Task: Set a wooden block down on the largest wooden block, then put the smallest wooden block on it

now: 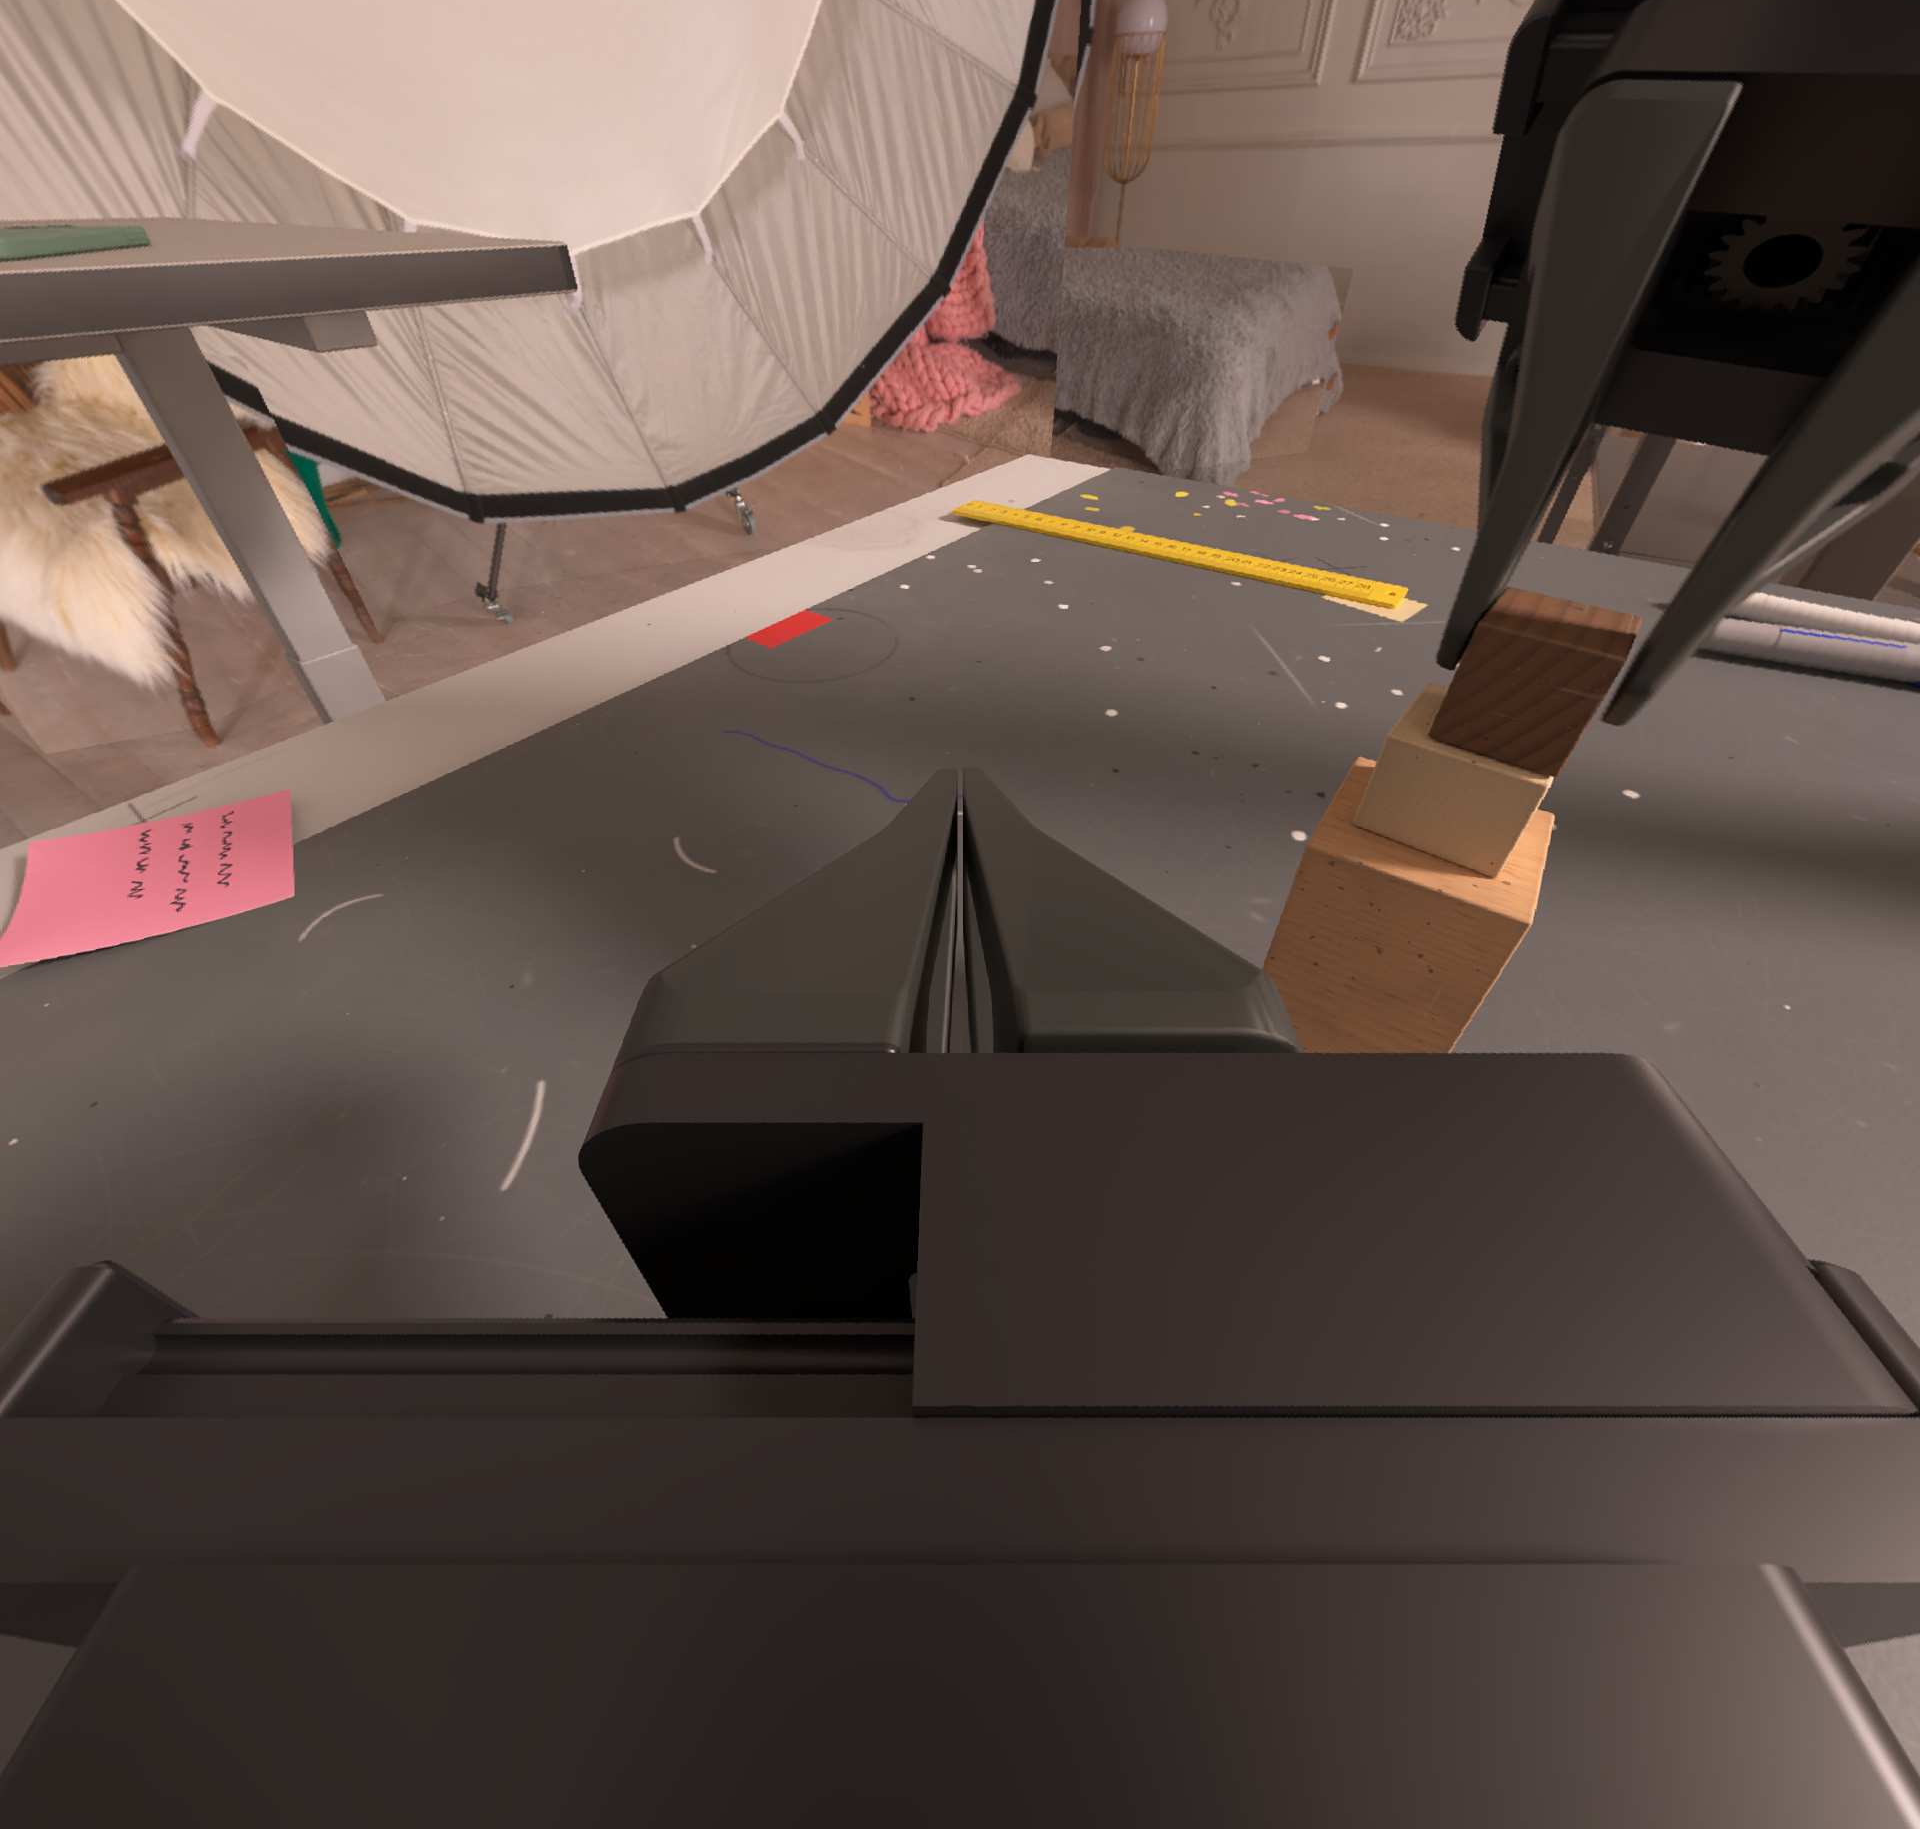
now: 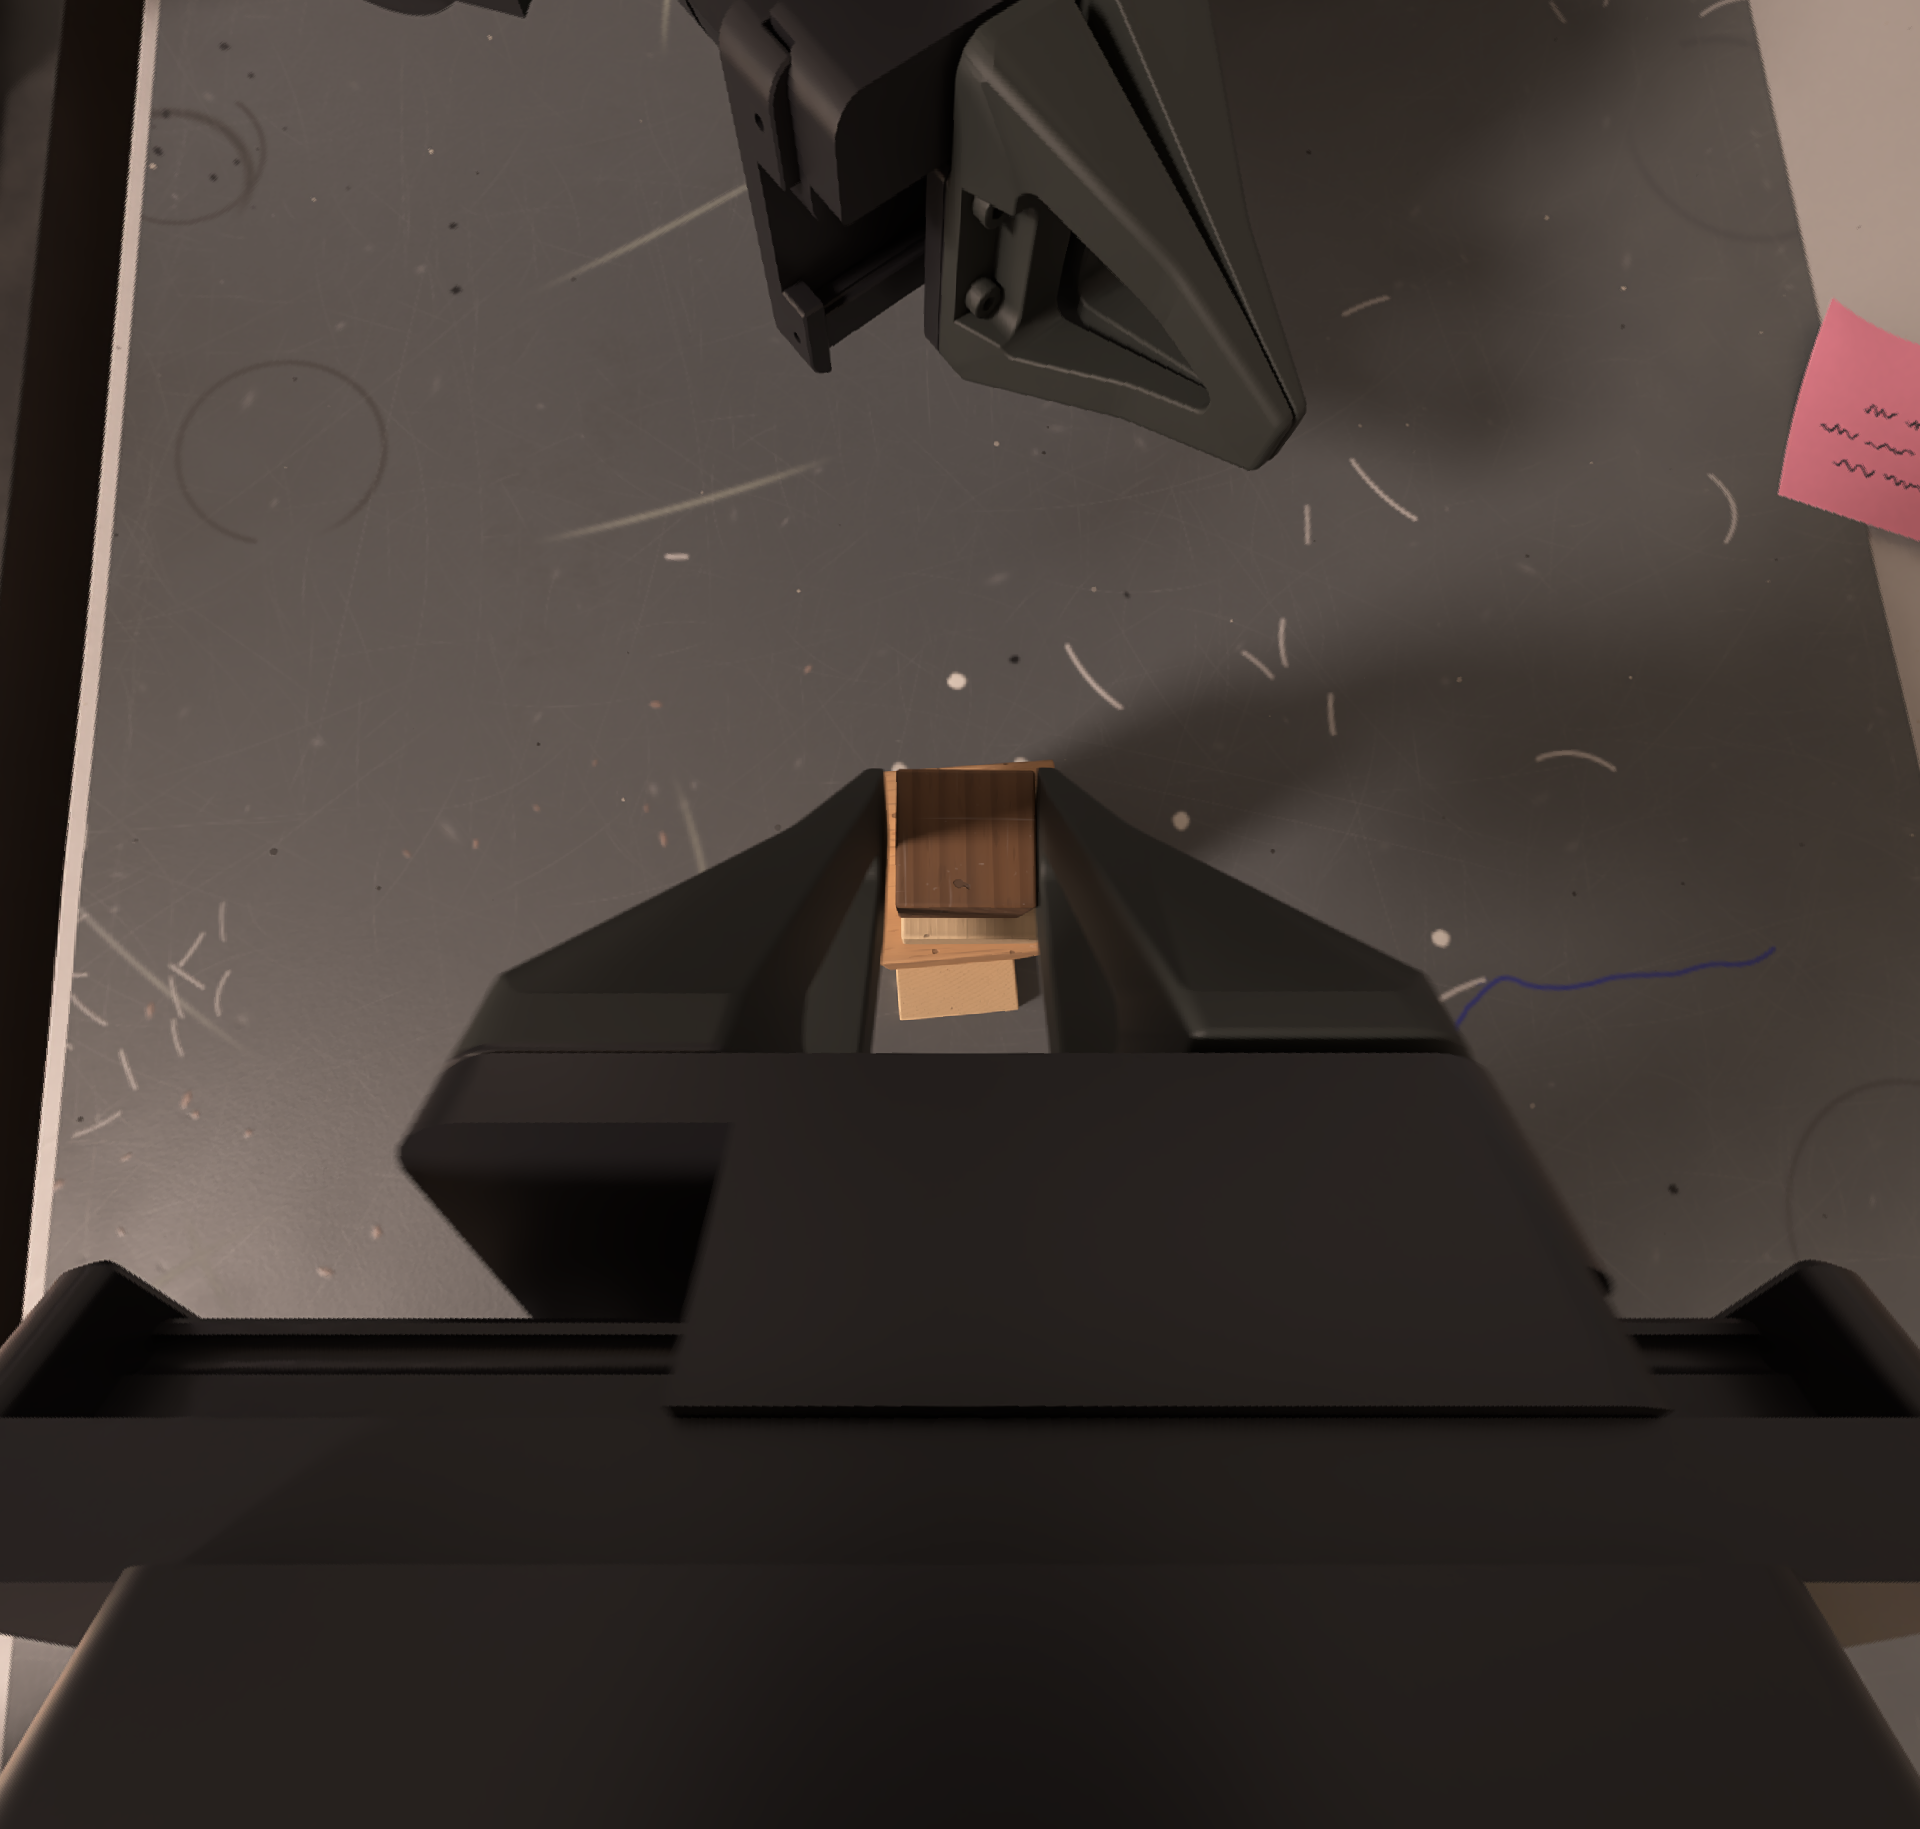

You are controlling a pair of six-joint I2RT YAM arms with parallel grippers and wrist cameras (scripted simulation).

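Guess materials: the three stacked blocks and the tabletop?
Dark top block: stained wood, straight grain. Middle block: pale wood, matte, faint grain. Largest block: light speckled wood, unvarnished look. Tabletop: grey, scuffed, paint-flecked; laminate or painted board, unclear.

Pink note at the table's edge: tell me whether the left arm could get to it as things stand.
Probably yes. The left gripper is shut and empty, and the pink note lies flat off to its side with only bare table between them. The right gripper and the block stack are on the opposite side.

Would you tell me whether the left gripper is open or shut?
Shut: the left gripper has its two fingers pressed together, holding nothing.
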